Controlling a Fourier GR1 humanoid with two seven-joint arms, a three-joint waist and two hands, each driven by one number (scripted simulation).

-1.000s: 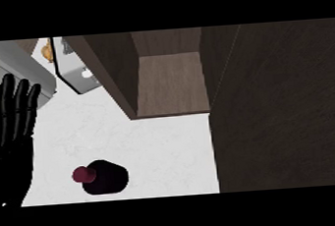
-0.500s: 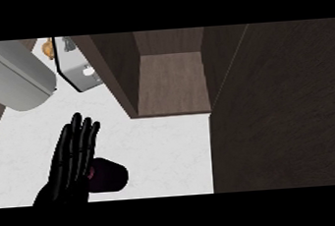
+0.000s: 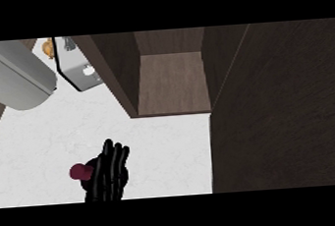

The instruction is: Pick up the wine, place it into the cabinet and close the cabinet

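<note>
hand (image 3: 108, 174) over wine (image 3: 80, 172), cabinet (image 3: 172, 82) behind

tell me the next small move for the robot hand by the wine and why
Probably curl the fingers round the wine. The left robot hand lies over it with fingers straight, nothing gripped, and the bottle stands on the white counter. The cabinet is open, ready to take it once it is held.

hand (image 3: 107, 173) | one black hand in view, at 7 o'clock, rising from the lower edge | fingers straight, together, pointing to 12 | which side: cannot tell | forearm hidden
</note>
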